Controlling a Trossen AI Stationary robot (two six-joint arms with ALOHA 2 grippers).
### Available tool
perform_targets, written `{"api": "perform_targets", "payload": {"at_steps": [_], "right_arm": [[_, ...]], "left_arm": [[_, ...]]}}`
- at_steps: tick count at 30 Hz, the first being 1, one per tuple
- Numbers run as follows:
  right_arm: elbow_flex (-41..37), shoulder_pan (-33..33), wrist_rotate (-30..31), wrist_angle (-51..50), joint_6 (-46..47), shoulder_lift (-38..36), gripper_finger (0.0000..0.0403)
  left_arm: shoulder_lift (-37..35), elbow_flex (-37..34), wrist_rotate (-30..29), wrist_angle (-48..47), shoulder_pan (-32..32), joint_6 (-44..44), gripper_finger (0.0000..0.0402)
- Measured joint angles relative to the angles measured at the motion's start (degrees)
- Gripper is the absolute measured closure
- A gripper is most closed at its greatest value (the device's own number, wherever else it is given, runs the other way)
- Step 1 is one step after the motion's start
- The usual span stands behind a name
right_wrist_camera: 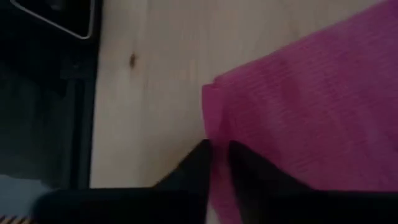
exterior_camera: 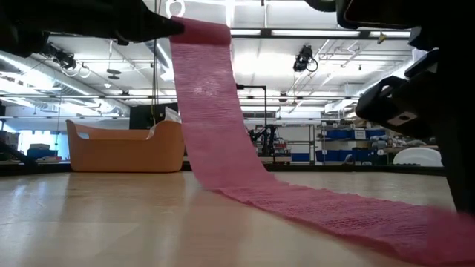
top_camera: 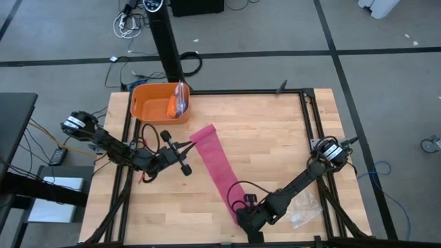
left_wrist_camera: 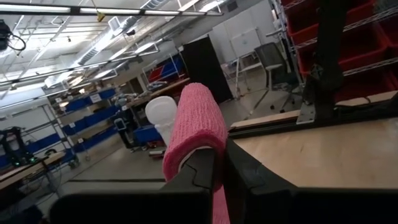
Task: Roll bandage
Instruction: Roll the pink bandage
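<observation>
The magenta-pink bandage (top_camera: 217, 165) is a long flat band running from the table's middle toward the near edge. Its far end (exterior_camera: 200, 33) is lifted high; from there it slopes down, and its near length (exterior_camera: 334, 211) lies flat on the wood. My left gripper (top_camera: 189, 145) is at the far end's left side, shut on it. My right gripper (top_camera: 241, 216) is low at the band's near end, still closing on it. The bandage also shows in the left wrist view (left_wrist_camera: 196, 118) and the right wrist view (right_wrist_camera: 311, 106). My left gripper pinches the bandage's far end (left_wrist_camera: 214, 180) between its two fingers, coming level from the table's left. The cloth curls over the fingertips (left_wrist_camera: 199, 165). This end is lifted clear and the band hangs down from it to the table. My right gripper is closing on the near end's edge (right_wrist_camera: 214, 152) between its two fingers (right_wrist_camera: 245, 165), coming low and slanting from the table's right. One layer or a fold, I cannot tell. The cloth beside the fingers lies on the table.
An orange tub (top_camera: 160, 102) with a clear bag in it stands at the far left, seen behind the band in the low view (exterior_camera: 126, 147). A clear crinkled plastic bag (top_camera: 304, 211) lies near the right arm. Black frame rails (top_camera: 310, 124) border the table.
</observation>
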Motion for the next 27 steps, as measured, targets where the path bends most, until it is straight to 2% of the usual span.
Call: {"api": "perform_targets", "payload": {"at_steps": [2, 3, 9, 12, 16, 23, 27], "right_arm": [[0.1, 0.6, 2.1, -1.0, -0.1, -0.8, 0.0388], [0.9, 0.9, 3.0, -2.2, -0.1, -1.2, 0.0393], [12.5, 2.8, 7.1, -13.0, 0.5, -2.2, 0.04], [20.0, 3.5, 11.8, -21.1, 1.5, -2.2, 0.04], [28.0, 3.8, 18.1, -30.9, 0.5, -2.2, 0.0401], [40.2, 2.9, 27.4, -42.6, -6.4, -2.2, 0.0402], [47.4, 2.0, 32.7, -49.3, -11.5, -2.2, 0.0402]], "left_arm": [[0.0, 0.0, -0.7, -0.6, 0.0, 0.3, 0.0383], [0.0, 0.0, -1.2, -1.0, 0.0, 0.4, 0.0383], [0.0, 0.0, -2.0, -6.2, 0.4, -1.9, 0.0383], [0.0, 0.0, -5.1, -10.4, 1.3, -3.2, 0.0383], [0.0, 0.0, -5.2, -16.5, 3.4, -6.8, 0.0383], [0.0, 0.0, -2.2, -28.4, 6.0, -15.3, 0.0384], [0.0, -2.1, 1.0, -27.7, 5.0, -18.0, 0.0384]]}}
